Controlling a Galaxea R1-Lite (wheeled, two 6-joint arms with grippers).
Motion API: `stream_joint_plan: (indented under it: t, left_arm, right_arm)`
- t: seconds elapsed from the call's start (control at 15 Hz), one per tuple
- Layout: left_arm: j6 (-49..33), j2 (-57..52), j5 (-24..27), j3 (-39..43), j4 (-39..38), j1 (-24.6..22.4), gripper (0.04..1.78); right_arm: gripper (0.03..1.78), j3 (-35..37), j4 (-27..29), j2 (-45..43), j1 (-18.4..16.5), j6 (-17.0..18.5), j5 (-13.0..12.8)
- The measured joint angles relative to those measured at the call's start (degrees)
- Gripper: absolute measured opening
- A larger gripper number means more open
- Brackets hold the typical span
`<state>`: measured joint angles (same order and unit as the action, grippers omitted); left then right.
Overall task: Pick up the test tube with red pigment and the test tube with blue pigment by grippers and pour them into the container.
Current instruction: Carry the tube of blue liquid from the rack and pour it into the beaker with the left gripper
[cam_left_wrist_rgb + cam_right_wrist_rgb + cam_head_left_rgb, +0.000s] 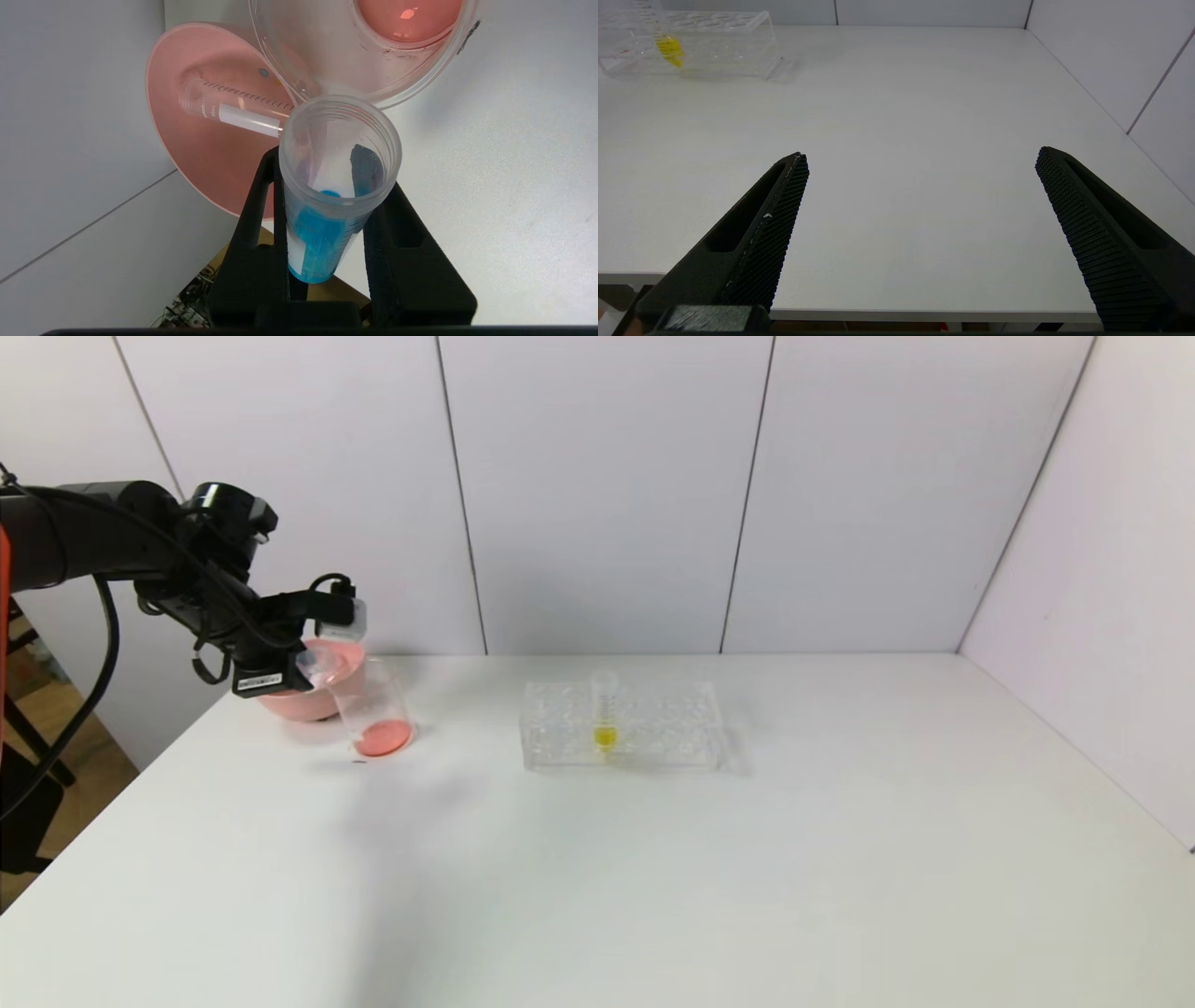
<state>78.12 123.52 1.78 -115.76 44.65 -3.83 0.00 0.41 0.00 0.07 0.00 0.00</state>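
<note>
At the bench's (653, 859) far left edge the container (378, 714) stands just below the blue tube (334, 186) — mouth tipped toward its rim, clamped in the left tool (327, 219) — while the right tool (920, 224) idles wide open and empty.

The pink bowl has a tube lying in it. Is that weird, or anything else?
Yes. An empty test tube lies on its side in the pink bowl instead of standing in the rack. No spill is visible. The left gripper holds the blue tube, tipped toward the beaker, blue still inside.
</note>
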Motion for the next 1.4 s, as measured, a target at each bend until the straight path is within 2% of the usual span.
stream_joint_plan:
  t: [1.4]
  left_arm:
    - [-0.06,-0.45,-5.16,-0.04,-0.96,1.40,0.47]
  right_arm:
    - [1.77,0.00,0.02,0.00,0.00,0.00,0.00]
